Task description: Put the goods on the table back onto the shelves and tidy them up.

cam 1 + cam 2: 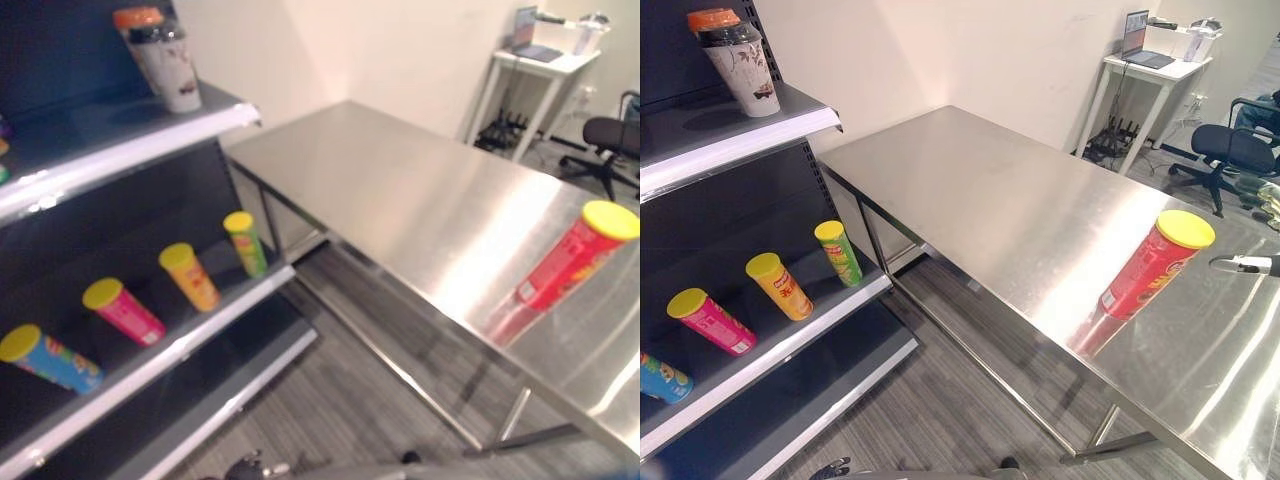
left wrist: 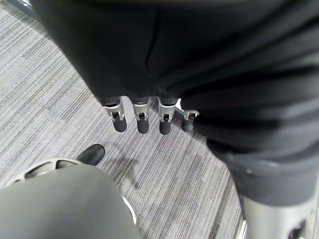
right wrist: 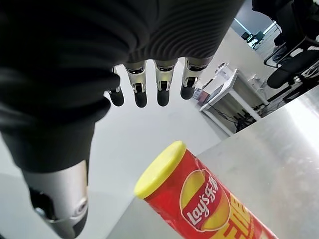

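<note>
A red chip can (image 1: 1150,265) with a yellow lid stands upright near the front right of the steel table (image 1: 990,190). My right hand (image 3: 140,87) hovers open just beside the can (image 3: 199,199) without touching it; a fingertip (image 1: 1245,264) shows at the right of the can. My left hand (image 2: 142,117) hangs open over the grey floor, holding nothing. On the dark shelf unit at the left, the middle shelf (image 1: 790,345) carries several yellow-lidded cans standing upright: blue (image 1: 50,360), pink (image 1: 125,312), orange (image 1: 190,276) and green (image 1: 246,243).
A tall cup (image 1: 740,62) with a dark lid stands on the upper shelf, an orange-lidded one behind it. A white desk (image 1: 1150,70) with a laptop and a black office chair (image 1: 1230,150) stand beyond the table at the back right. Grey floor lies between shelf and table.
</note>
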Controlling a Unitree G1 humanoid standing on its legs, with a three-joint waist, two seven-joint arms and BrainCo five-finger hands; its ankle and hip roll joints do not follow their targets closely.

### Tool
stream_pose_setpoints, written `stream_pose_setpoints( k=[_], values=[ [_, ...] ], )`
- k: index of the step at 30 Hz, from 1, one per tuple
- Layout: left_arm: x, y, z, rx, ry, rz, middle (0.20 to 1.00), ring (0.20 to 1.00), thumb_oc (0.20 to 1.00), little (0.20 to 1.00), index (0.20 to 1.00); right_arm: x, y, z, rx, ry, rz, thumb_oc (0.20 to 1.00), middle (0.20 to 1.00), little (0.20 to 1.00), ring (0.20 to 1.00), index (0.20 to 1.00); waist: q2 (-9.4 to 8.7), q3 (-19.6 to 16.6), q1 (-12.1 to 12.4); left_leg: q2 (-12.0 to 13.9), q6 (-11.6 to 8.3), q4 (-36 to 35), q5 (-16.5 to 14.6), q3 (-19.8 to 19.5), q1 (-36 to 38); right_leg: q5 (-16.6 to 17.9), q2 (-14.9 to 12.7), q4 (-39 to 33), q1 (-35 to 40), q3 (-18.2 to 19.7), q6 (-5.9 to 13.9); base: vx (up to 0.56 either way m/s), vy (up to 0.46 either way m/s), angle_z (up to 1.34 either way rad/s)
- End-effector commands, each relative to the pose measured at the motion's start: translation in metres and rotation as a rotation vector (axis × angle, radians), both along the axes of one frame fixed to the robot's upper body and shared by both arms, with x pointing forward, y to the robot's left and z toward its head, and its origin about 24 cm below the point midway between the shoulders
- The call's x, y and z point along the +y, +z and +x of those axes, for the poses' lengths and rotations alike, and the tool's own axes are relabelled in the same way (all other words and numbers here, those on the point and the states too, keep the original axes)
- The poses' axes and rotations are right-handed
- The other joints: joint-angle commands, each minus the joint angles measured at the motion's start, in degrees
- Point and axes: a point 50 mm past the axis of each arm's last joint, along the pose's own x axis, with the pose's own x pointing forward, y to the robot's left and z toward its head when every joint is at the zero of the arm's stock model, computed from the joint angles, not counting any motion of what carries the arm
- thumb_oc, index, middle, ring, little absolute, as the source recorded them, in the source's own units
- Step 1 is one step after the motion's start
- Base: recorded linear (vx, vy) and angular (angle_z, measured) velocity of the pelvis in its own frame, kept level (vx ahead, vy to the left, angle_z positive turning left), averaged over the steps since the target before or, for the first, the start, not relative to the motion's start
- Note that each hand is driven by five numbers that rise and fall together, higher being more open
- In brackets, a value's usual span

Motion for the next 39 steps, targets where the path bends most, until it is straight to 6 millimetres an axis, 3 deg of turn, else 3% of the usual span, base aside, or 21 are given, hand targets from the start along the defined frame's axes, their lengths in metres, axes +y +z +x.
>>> stream_pose_setpoints(
  k=[1, 9, 17, 23, 39],
  values=[
    [0.005, 0.002, 0.016, -0.027, -0.022, 0.014, 1.0, 1.0, 1.0, 1.0, 1.0, -0.008, 0.03, 0.004, -0.126, -0.057, -0.083, 1.0, 1.0, 1.0, 1.0, 1.0, -2.2, -0.16, 2.64, 0.74, -0.18, 1.88, -2.27, 3.29, 0.78, 0.69, -1.16, 2.6, -2.02, -4.18, 1.05, 0.0, 0.0, 0.0],
    [0.009, 0.002, 0.009, 0.006, -0.016, 0.029, 1.0, 1.0, 1.0, 1.0, 1.0, -0.02, 0.016, 0.009, -0.115, -0.128, -0.045, 1.0, 1.0, 1.0, 1.0, 1.0, -2.58, -0.11, 3.72, 1.25, -0.42, 2.08, -2.1, 2.56, 0.74, 0.01, -0.76, 2.71, -1.36, -5.12, 0.63, 0.0, -0.007, 0.01],
    [0.016, 0.002, 0.003, 0.029, 0.004, 0.05, 1.0, 1.0, 1.0, 1.0, 1.0, -0.013, -0.009, 0.022, -0.054, -0.065, 0.061, 1.0, 1.0, 1.0, 1.0, 1.0, -3.37, -0.17, 4.75, 2.05, -1.05, 2.16, -1.57, 1.97, 0.77, -0.66, -0.1, 2.61, -0.14, -6.48, 0.09, 0.01, -0.025, 0.04],
    [0.022, 0.002, -0.004, 0.051, 0.013, 0.061, 1.0, 1.0, 1.0, 1.0, 1.0, -0.009, -0.014, 0.023, -0.038, -0.032, 0.104, 1.0, 1.0, 1.0, 1.0, 1.0, -3.59, -0.46, 5.02, 2.44, -1.31, 2.11, -1.42, 1.9, 0.94, -1.02, 0.13, 2.65, 0.28, -7.07, -0.06, 0.01, -0.015, 0.09],
    [0.031, 0.003, -0.007, 0.079, 0.016, 0.091, 1.0, 1.0, 1.0, 1.0, 1.0, -0.007, -0.042, 0.03, 0.171, -0.032, -0.046, 1.0, 1.0, 1.0, 1.0, 1.0, -4.09, -1.05, 5.41, 2.36, -1.46, 1.96, -1.37, 1.89, 1.13, -0.96, 0.26, 2.51, 0.44, -6.99, -0.14, 0.0, 0.0, 0.0]
  ],
)
